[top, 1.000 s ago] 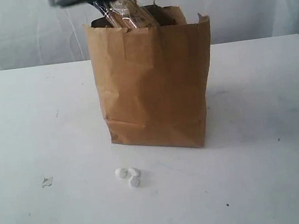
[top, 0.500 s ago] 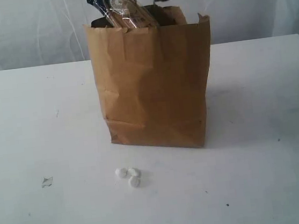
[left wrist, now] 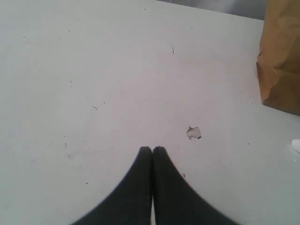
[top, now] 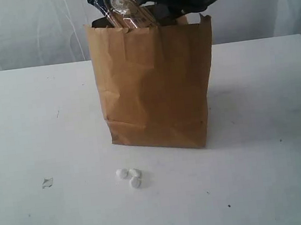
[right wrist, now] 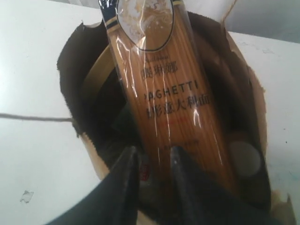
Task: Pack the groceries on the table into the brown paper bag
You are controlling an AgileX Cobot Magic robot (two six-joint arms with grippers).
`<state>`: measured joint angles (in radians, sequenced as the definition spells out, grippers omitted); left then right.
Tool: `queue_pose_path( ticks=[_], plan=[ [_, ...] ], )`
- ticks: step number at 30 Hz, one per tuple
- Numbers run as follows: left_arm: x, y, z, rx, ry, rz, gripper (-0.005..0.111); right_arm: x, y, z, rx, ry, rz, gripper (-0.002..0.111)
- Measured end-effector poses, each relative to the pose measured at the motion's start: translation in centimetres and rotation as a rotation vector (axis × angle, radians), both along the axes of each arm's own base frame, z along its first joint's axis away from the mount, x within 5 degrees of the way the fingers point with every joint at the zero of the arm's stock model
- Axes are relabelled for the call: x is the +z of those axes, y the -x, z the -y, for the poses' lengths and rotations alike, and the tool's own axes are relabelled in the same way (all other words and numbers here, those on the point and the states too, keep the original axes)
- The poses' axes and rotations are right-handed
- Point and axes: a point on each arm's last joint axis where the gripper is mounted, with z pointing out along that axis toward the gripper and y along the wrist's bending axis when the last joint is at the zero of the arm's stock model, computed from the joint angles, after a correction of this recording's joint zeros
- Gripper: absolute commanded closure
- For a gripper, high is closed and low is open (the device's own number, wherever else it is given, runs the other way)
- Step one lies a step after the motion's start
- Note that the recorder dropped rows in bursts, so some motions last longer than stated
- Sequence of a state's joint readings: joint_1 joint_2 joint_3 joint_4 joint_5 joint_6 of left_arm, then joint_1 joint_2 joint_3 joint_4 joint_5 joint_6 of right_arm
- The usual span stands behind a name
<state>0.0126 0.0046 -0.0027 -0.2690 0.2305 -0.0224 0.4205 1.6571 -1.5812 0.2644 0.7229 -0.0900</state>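
Swung right claw over brown paper bag, my jaws slightly apart at long spaghetti packet; packing looks done.

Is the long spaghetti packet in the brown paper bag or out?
In. The clear long spaghetti packet stands tilted inside the tall brown paper bag, its top poking above the rim.

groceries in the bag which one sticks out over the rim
The spaghetti packet: its top end rises above the bag's rim. The others sit lower, hidden from the exterior view.
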Motion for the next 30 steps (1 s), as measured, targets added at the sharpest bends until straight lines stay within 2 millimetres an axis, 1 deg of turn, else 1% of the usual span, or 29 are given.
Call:
queue_pose_path(
  ticks=[3, 6, 7, 8, 14, 17, 19, 21, 24, 27, 30],
  plan=[
    [0.0, 0.0, 0.0, 0.000, 0.000, 0.000, 0.107, 0.9, 1.2, 0.4, 0.016, 0.012, -0.027, 0.089],
    [0.0, 0.0, 0.0, 0.000, 0.000, 0.000, 0.107, 2.1, 3.1, 1.1, 0.054, 0.043, -0.054, 0.100],
    [0.0, 0.0, 0.0, 0.000, 0.000, 0.000, 0.107, 2.6, 3.8, 1.3, 0.070, 0.055, -0.062, 0.107],
    [0.0, 0.0, 0.0, 0.000, 0.000, 0.000, 0.107, 3.0, 4.5, 1.6, 0.085, 0.068, -0.069, 0.108],
    [0.0, 0.0, 0.0, 0.000, 0.000, 0.000, 0.107, 5.1, 8.0, 3.1, 0.135, 0.122, -0.102, 0.108],
    [0.0, 0.0, 0.0, 0.000, 0.000, 0.000, 0.107, 5.2, 9.3, 3.0, 0.175, 0.161, -0.142, 0.108],
    [0.0, 0.0, 0.0, 0.000, 0.000, 0.000, 0.107, 5.0, 9.8, 2.3, 0.217, 0.182, -0.151, 0.108],
    [0.0, 0.0, 0.0, 0.000, 0.000, 0.000, 0.107, 4.0, 10.5, 1.3, 0.264, 0.201, -0.181, 0.108],
    [0.0, 0.0, 0.0, 0.000, 0.000, 0.000, 0.107, 1.4, 11.6, -0.6, 0.346, 0.247, -0.259, 0.108],
    [0.0, 0.0, 0.0, 0.000, 0.000, 0.000, 0.107, -2.2, 12.3, -2.8, 0.420, 0.303, -0.344, 0.108],
    [0.0, 0.0, 0.0, 0.000, 0.000, 0.000, 0.107, -6.1, 12.3, -4.9, 0.462, 0.348, -0.406, 0.108]
  ],
)
